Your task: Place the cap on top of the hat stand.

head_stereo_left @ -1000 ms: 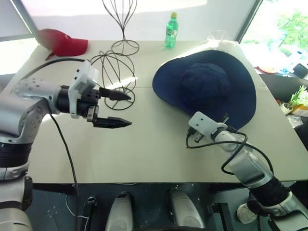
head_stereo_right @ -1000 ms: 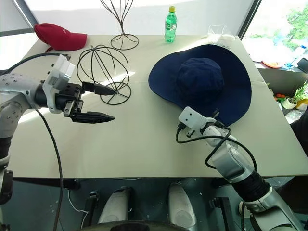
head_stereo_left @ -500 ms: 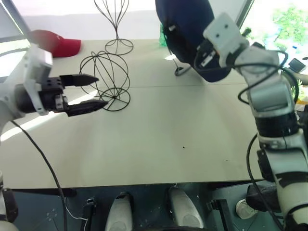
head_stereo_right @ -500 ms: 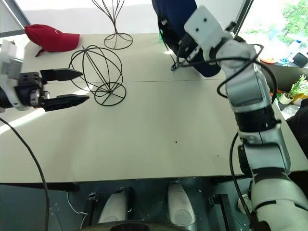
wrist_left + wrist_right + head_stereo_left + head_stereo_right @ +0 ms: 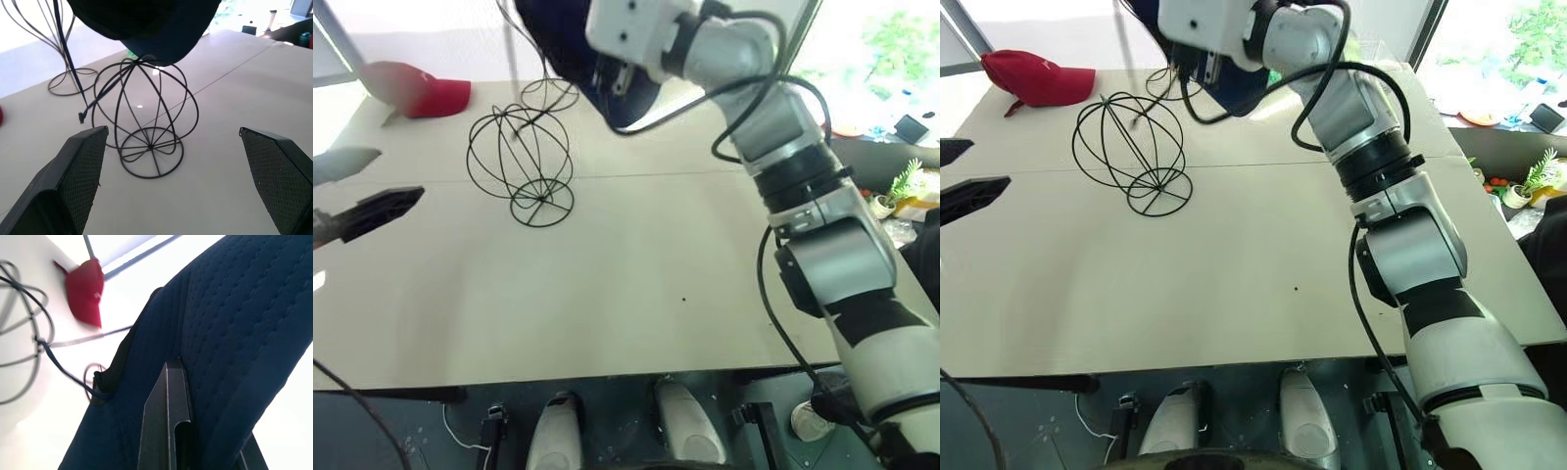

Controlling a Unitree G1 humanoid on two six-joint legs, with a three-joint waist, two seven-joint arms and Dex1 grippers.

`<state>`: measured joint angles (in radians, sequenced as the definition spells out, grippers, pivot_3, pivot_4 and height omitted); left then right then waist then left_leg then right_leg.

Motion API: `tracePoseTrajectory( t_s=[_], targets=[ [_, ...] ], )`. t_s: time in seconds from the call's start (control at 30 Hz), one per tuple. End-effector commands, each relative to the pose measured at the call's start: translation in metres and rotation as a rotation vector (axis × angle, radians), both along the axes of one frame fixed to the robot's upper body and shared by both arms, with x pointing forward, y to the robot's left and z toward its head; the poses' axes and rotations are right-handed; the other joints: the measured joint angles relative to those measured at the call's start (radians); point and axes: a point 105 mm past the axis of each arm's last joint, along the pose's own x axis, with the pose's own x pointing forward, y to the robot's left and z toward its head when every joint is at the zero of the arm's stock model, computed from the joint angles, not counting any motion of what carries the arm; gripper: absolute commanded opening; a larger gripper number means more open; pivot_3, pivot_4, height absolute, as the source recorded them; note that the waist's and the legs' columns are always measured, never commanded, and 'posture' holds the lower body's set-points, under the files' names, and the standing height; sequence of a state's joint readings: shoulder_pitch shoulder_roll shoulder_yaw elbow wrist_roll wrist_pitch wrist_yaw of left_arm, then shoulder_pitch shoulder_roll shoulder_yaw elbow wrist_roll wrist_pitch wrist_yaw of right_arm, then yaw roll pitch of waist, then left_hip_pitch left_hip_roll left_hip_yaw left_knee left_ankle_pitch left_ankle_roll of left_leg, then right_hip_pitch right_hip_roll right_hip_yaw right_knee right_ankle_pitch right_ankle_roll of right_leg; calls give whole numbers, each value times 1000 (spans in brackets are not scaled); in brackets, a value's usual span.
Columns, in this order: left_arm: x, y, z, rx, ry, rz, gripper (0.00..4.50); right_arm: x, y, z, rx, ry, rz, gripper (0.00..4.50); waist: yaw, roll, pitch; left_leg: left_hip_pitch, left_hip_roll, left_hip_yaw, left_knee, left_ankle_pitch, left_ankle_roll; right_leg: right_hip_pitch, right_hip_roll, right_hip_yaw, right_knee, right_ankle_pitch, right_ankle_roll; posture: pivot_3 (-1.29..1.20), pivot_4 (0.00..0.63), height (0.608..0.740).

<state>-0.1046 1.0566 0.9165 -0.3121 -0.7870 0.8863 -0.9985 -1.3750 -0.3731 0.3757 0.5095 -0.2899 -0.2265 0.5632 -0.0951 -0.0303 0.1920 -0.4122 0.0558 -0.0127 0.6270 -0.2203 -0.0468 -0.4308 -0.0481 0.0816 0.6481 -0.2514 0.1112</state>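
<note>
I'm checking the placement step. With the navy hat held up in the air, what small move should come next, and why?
Probably shift the right end effector a little further over the hat stand, then lower. It is shut on the cap's brim; the cap hangs above the globe cage but looks off-centre, and its chin cord dangles beside the wires.

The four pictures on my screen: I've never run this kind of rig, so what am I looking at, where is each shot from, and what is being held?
This is a two-armed humanoid robot at a table. The two wide pictures come from its head, looking down over the arms. The other two come from cameras on each wrist, looking along the black fingers.

The right gripper is shut on the cap, a navy sun hat, carried in the air near the hat stand, a round wire cage. The left gripper is open and empty, facing that stand.

Also on the table: a red baseball cap and a taller wire stand.
</note>
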Motion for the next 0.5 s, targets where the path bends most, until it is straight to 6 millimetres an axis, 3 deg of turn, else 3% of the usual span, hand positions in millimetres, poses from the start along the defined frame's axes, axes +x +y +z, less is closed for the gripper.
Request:
tracePoseTrajectory(
  t_s=[0.03,0.27,0.4,0.5],
  targets=[
    [-11,2,15,42,-53,34,4500,-21,-1,-13,-115,-137,92,27,1,-1,0,0,0,0,0,0,0,0,0,0,0,-1,-2,0,150,739],
    [-14,4,17,39,-48,40,4500,-21,-14,-64,-213,-122,107,27,-1,0,0,1,0,0,0,0,0,0,0,0,0,-1,-3,0,150,739],
    [-13,3,20,41,-48,33,4500,-14,-21,-82,-239,-138,71,27,-2,0,0,1,0,0,0,0,0,0,0,0,0,-1,-3,0,150,739],
    [-12,4,21,43,-47,33,4500,-16,-22,-92,-259,-249,59,27,-1,0,0,1,0,0,0,0,0,0,0,0,0,-1,-3,0,150,739]
  ],
)
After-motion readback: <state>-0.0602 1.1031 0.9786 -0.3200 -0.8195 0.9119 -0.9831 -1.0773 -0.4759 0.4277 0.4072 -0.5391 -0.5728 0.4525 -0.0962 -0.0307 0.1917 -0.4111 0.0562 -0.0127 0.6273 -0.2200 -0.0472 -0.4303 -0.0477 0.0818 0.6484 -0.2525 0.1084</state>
